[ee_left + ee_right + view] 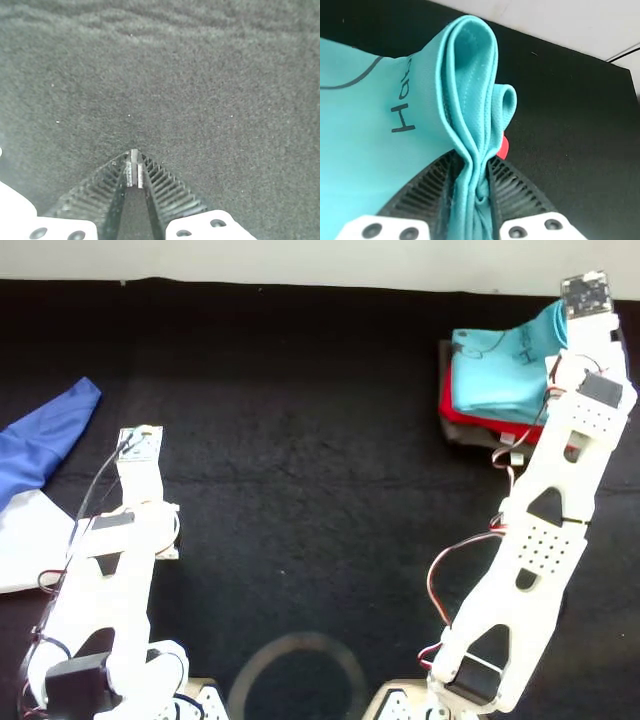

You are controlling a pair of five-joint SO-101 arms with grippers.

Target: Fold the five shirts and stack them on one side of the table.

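Your right jaws are clenched on a bunched fold of the teal shirt [365, 140]. In the right wrist view several layers of teal cloth are pinched between them and loop up above the tips. A small bit of the red shirt [503, 147] peeks out just behind the fold.

From the high view, your right arm [545, 540] stretches to the far right corner of the tabletop [300, 440]. The teal shirt [495, 375] lies there folded on top of the red shirt [480, 423], and its right side is lifted toward the wrist. A darker grey layer [465, 437] shows under the red at the pile's near edge; you cannot tell what it is.

Your left jaws are pressed together with nothing between them, their tips meeting over bare black cloth in the left wrist view. Your left arm [120, 570] sits near the left edge and points toward the far edge.

The blue shirt [40, 440] lies unfolded at the left edge. The white shirt [25, 540] touches it on the near side. Both are just beside your left arm but apart from its jaws.

A faint ring [297, 675] marks the cloth at the near edge, between the two arm bases.
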